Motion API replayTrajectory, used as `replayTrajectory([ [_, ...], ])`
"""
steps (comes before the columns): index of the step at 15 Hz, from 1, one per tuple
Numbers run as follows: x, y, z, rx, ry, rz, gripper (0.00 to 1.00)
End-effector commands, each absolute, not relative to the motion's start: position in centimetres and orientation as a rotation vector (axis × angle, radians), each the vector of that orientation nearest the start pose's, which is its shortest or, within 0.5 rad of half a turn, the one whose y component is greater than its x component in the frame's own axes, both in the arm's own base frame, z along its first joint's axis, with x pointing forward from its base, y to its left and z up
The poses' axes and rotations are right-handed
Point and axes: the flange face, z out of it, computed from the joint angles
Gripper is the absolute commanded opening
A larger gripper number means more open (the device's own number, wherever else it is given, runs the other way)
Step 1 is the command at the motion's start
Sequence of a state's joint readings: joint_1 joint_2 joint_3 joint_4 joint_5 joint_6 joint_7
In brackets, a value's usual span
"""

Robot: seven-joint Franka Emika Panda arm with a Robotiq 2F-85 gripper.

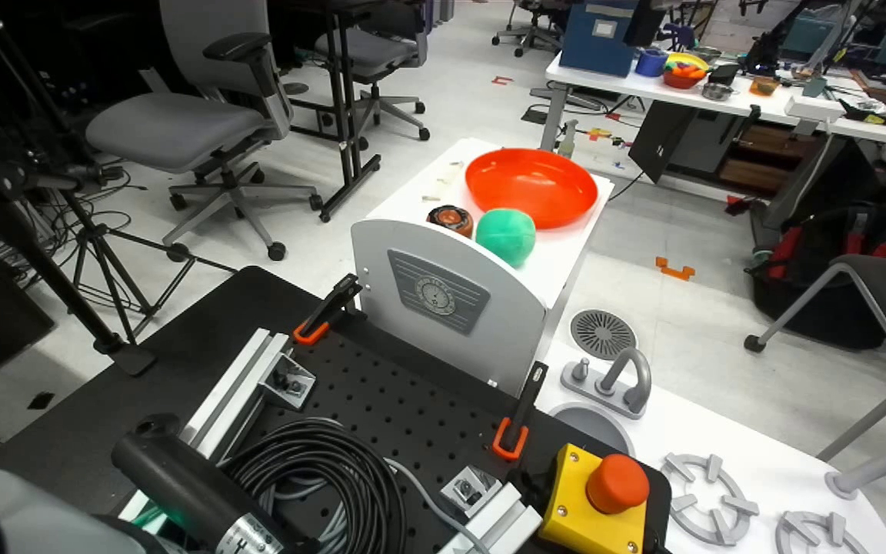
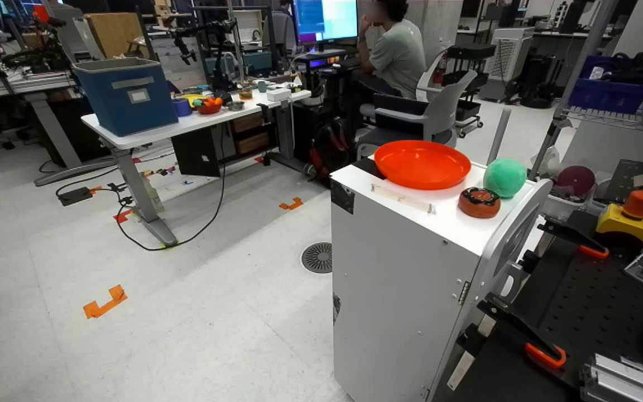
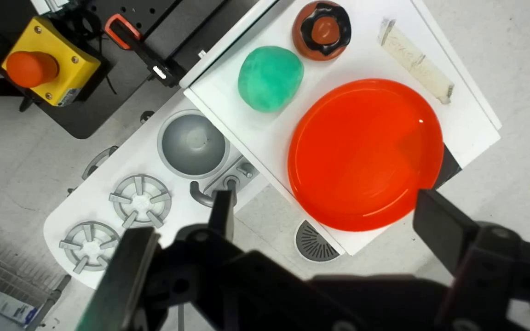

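Hanging spread wide in the wrist view, gripper [image 3: 325, 202] has its blocky dark fingers [image 3: 444, 230] well apart; dish [image 3: 366, 154] lies beyond the tips: round, shallow, glossy orange-red, on a smooth white cabinet [image 3: 251, 133]. Matte green ball [image 3: 270, 79], slightly lumpy, sits near it, just beside a squat brown piece [image 3: 322, 30] with a wavy black ring. Wrinkled tan tape [image 3: 417, 63] stuck on the cabinet top. In an exterior view, ball looks faintly faceted, sitting just behind an arched grey panel [image 1: 508, 338] with a ribbed plaque [image 1: 438, 294]; coiled black cable [image 1: 335, 442] rests on a perforated board [image 1: 420, 415]. In an exterior view, dish flares to a wide rim; metal hinge [image 2: 465, 291] on the cabinet's flat side; black-and-orange clamp [image 2: 522, 329] at the board's edge.
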State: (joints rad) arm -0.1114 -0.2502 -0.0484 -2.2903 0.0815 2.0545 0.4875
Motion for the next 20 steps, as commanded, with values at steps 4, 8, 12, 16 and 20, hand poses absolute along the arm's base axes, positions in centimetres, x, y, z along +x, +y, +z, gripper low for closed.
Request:
replayTrajectory([
  [4,45.1,-8.2,43.1,-2.896,1.022,0.153,1.00],
  [8,44.5,-9.0,41.7,-2.886,1.049,0.222,1.00],
  [12,44.3,-9.6,41.2,-2.879,1.070,0.259,1.00],
  [16,44.3,-9.8,41.2,-2.875,1.078,0.266,1.00],
  [20,43.9,-10.0,40.3,-2.858,1.071,0.347,1.00],
])
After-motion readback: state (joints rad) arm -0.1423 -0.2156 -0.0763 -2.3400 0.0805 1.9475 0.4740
